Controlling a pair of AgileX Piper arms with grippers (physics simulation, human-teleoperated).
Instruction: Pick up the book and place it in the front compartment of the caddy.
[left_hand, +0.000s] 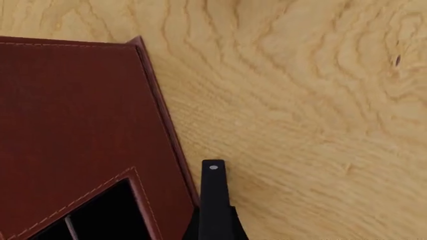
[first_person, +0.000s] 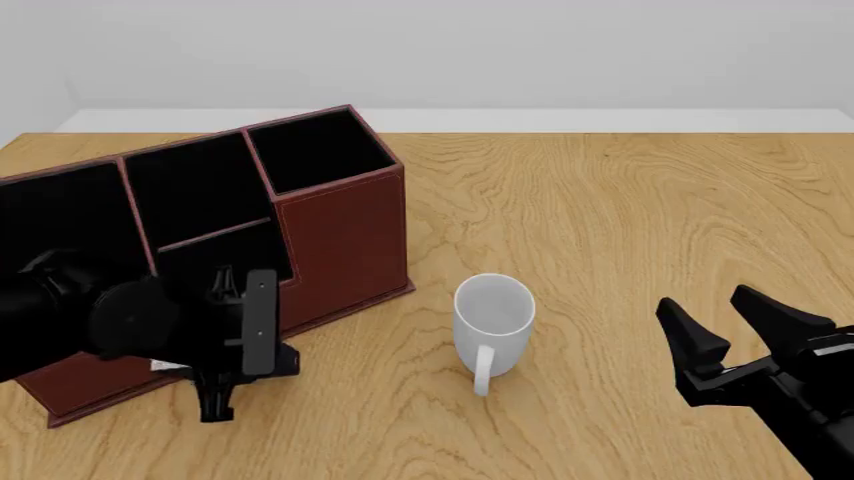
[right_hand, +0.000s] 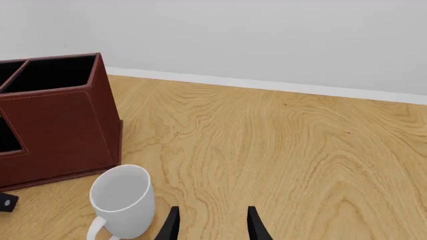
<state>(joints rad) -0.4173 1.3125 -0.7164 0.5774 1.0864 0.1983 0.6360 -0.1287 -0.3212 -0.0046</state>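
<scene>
The front view shows the whole layout: the reddish-brown caddy (first_person: 340, 225) stands on the wooden worktop (first_person: 601, 220) at the left, its black open compartments facing up, and a white mug (first_person: 494, 318) stands upright just beside its near right corner, handle toward the camera. The left gripper (first_person: 247, 345) hangs low in front of the caddy's lower front section, and a small white sliver shows beside it, too small to identify; the book cannot be made out with certainty in any view. Whether this gripper is wide, narrow or holding something cannot be told, since the left wrist view shows only one black finger (left_hand: 213, 200) beside the caddy's stitched wall (left_hand: 73, 115) and a dark compartment opening. The right gripper (first_person: 731, 330) hovers over bare worktop well apart from the mug, its jaws spread wide and holding nothing. The right wrist view adds what the front view lacks: the caddy's side wall (right_hand: 60, 130) seen face on, the mug (right_hand: 123, 197) near its base, the pale back wall behind the worktop, and two fingertips (right_hand: 171, 225) apart
</scene>
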